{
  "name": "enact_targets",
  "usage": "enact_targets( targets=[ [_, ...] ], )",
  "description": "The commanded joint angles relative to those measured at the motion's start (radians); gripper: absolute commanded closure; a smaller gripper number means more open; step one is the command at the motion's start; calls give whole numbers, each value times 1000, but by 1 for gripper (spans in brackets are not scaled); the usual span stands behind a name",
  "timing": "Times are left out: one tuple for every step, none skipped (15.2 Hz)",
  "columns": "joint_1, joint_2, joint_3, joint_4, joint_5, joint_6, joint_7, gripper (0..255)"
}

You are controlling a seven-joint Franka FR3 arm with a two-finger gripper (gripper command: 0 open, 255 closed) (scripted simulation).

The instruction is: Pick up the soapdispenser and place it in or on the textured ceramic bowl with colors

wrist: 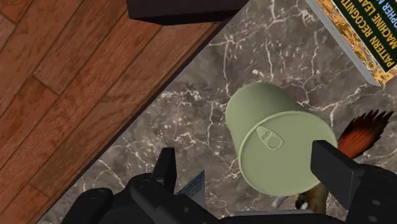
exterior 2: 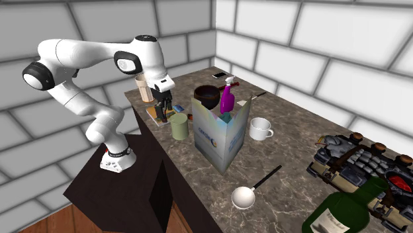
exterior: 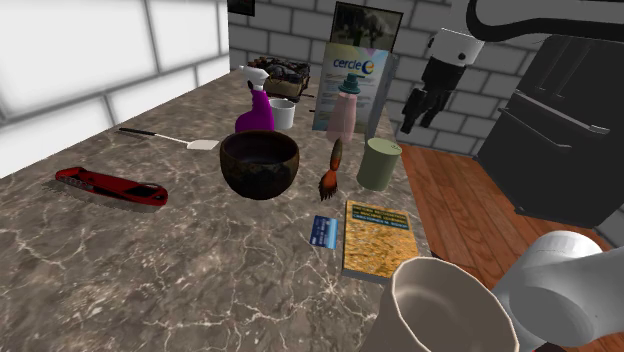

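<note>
The soap dispenser, pink with a teal top, stands upright at the back of the marble counter, right in front of a printed box. The dark brown bowl sits to its left in the shoulder view, with nothing in it. My gripper hangs open in the air to the right of the dispenser, above a pale green can. In the wrist view the can lies below and between my spread fingers, untouched. From the second exterior view the gripper is near the counter's edge and the bowl is behind the box.
A purple spray bottle and a white mug stand behind the bowl. A brush, a blue card and a yellow book lie near the can. A red knife lies left. A white pitcher stands nearest.
</note>
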State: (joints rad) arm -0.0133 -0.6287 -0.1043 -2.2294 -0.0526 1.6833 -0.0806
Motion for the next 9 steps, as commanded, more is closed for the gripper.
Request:
enact_targets(
  targets=[
    [2, 51, -15, 18, 7, 76, -8, 0],
    [3, 77, -21, 31, 12, 107, -12, 0],
    [5, 102, -27, 45, 18, 137, -16, 0],
    [7, 127, -34, 61, 24, 166, -20, 0],
    [9, 153, -40, 78, 31, 194, -25, 0],
    [11, 179, -46, 95, 39, 222, -30, 0],
    [13, 205, -53, 114, 47, 248, -35, 0],
    [15, 232, -59, 134, 55, 273, -41, 0],
    [18, 258, -66, 155, 65, 297, -47, 0]
  ],
)
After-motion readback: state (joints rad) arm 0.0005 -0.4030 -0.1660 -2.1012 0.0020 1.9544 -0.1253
